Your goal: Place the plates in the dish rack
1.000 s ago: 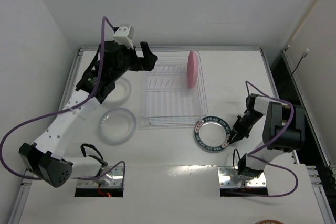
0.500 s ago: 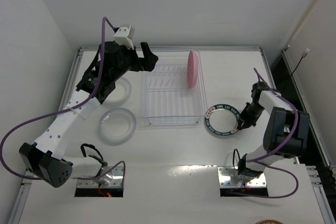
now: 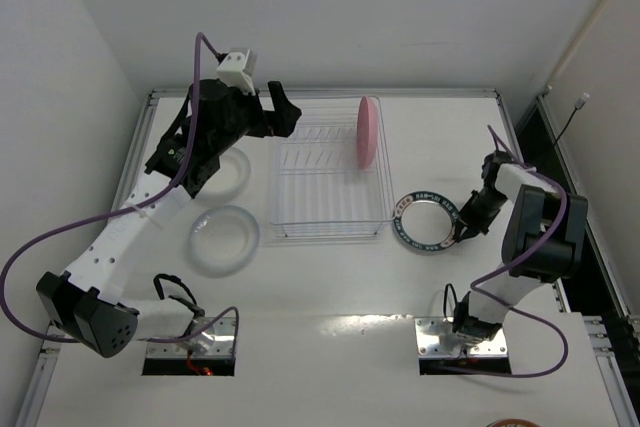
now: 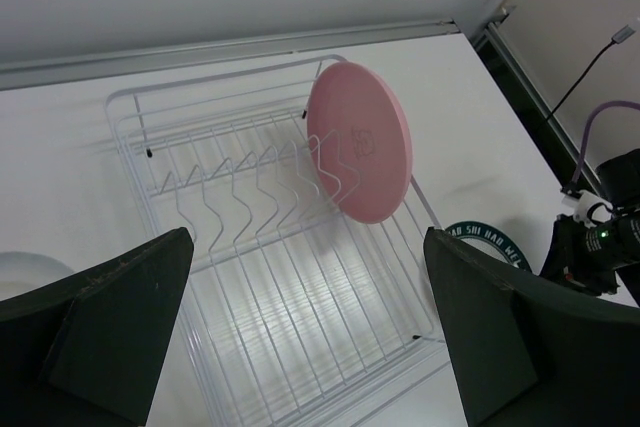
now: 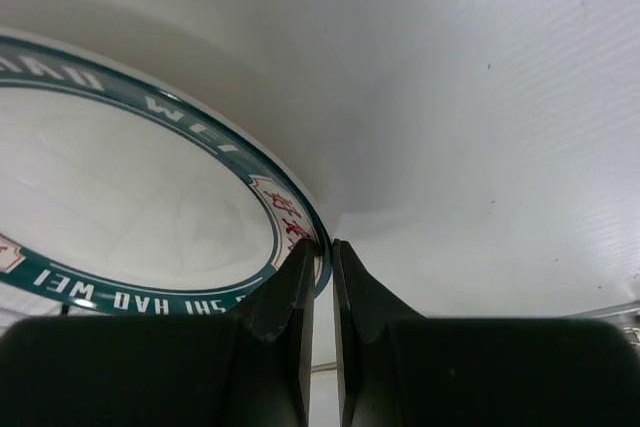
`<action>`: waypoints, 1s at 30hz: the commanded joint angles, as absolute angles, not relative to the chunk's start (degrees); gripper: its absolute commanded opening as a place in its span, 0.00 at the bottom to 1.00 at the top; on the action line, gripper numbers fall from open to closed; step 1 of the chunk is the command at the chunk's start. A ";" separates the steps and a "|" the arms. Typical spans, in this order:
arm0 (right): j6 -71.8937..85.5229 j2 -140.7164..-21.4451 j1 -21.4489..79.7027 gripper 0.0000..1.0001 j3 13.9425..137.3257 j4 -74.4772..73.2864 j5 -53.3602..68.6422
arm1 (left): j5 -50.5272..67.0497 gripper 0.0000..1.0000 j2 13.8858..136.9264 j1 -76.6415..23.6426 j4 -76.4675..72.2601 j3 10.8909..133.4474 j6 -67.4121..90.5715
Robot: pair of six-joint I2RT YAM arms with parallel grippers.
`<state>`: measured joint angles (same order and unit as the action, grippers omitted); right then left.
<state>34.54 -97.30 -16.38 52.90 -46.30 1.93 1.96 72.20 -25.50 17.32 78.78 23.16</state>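
Presently: teal-rimmed plate (image 3: 425, 219), near the worktop's (image 3: 330, 287) right edge beside the dish rack (image 3: 325, 187), rim clenched by right claw (image 5: 318, 247). Pink plate (image 3: 367, 132) racked upright. Left claw (image 4: 310, 332) released above rack.

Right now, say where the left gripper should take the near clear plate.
By its rim, likely. The near clear plate lies flat on the table, so only its edge offers a pinch. Come from above at its left edge, one finger inside, one outside; the rack stands close on its right.
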 commanded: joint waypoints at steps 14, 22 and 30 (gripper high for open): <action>34.63 -86.67 -16.08 0.00 63.80 -50.10 2.46 | 5.79 1.00 70.49 -24.35 15.82 79.80 24.52; 34.63 -86.57 -14.51 0.00 68.38 -50.71 4.39 | 9.58 1.00 70.49 -25.14 13.27 76.46 26.19; 35.16 -86.57 -13.89 0.00 68.99 -49.66 6.86 | 9.85 1.00 72.86 -34.18 17.30 79.88 15.05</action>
<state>34.54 -87.53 -14.37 66.48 -50.65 5.08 9.10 72.29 -31.07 16.49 76.75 21.10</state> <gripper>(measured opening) 0.029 1.000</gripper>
